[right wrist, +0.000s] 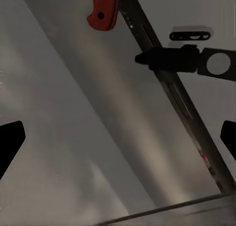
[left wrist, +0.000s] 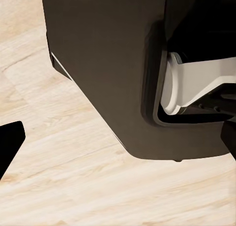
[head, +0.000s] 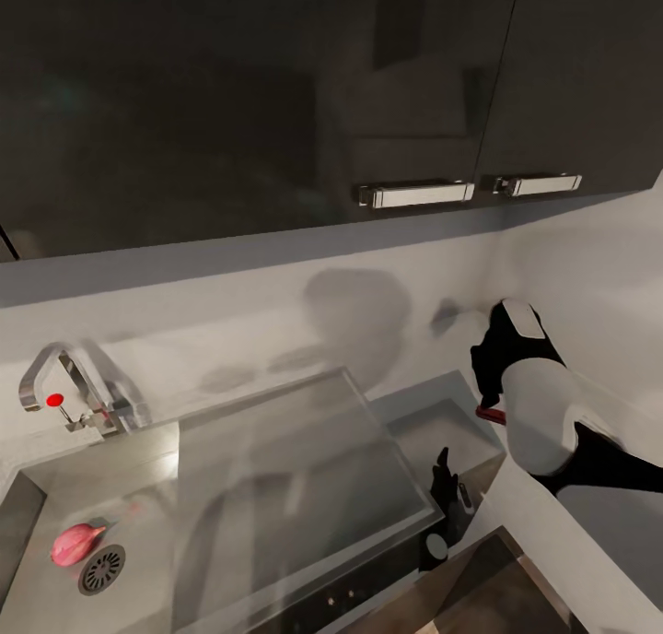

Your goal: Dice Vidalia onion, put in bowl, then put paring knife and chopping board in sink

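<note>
The Vidalia onion point(head: 77, 542) lies in the sink point(head: 37, 505) by the drain; we judge it light, firm and slippery-skinned, best pinched across its widest part. Our right gripper point(right wrist: 118, 140) has its fingers apart above the steel; the left's state we cannot tell.

Dim, soft render light — the dark cabinets point(head: 276, 109) carry faint reflections. Blurred grey shadows smear the white wall point(head: 276, 311), and the steel drainboard point(head: 304, 468) shows hazy glare.
</note>
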{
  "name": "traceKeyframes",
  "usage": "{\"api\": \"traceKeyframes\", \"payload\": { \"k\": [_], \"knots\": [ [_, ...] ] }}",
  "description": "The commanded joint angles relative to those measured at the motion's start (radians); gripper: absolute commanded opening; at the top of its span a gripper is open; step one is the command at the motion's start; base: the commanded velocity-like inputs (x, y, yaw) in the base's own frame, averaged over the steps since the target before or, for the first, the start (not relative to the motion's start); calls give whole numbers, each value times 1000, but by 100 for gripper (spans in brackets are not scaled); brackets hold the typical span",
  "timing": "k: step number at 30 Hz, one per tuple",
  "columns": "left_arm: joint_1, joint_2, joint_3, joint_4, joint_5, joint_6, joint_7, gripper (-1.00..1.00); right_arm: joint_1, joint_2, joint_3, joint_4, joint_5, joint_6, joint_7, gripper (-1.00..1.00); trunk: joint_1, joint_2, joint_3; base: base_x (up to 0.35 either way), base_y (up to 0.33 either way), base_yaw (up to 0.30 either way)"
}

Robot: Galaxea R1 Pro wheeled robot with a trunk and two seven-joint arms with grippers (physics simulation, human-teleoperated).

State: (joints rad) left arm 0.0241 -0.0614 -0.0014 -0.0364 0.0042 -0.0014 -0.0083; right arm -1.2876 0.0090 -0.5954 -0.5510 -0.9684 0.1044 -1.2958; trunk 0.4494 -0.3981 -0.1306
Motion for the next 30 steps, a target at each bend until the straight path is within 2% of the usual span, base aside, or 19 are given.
{"api": "traceKeyframes", "payload": {
  "k": [1, 7, 18, 26, 30],
  "knots": [
    [0, 0, 0, -2, 0, 0, -1, 100, -1, 0, -9, -2, 2, 11, -3, 100, 1, -2, -2, 0, 0, 0],
    [0, 0, 0, -2, 0, 0, -1, 100, -1, -26, -26, -1, 2, 11, -4, 100, 1, -2, -2, 0, 0, 0],
    [0, 0, 0, -3, 0, 0, -1, 100, -1, -82, -33, -1, 1, 12, -4, 100, 1, -2, -2, 0, 0, 0],
    [0, 0, 0, -2, 0, 0, -1, 100, -1, -92, -32, -1, 2, 11, -3, 100, 1, -2, -2, 0, 0, 0],
    [0, 0, 0, -2, 0, 0, -1, 100, -1, -106, -32, -1, 2, 11, -2, 100, 1, -2, -2, 0, 0, 0]
  ]
}}
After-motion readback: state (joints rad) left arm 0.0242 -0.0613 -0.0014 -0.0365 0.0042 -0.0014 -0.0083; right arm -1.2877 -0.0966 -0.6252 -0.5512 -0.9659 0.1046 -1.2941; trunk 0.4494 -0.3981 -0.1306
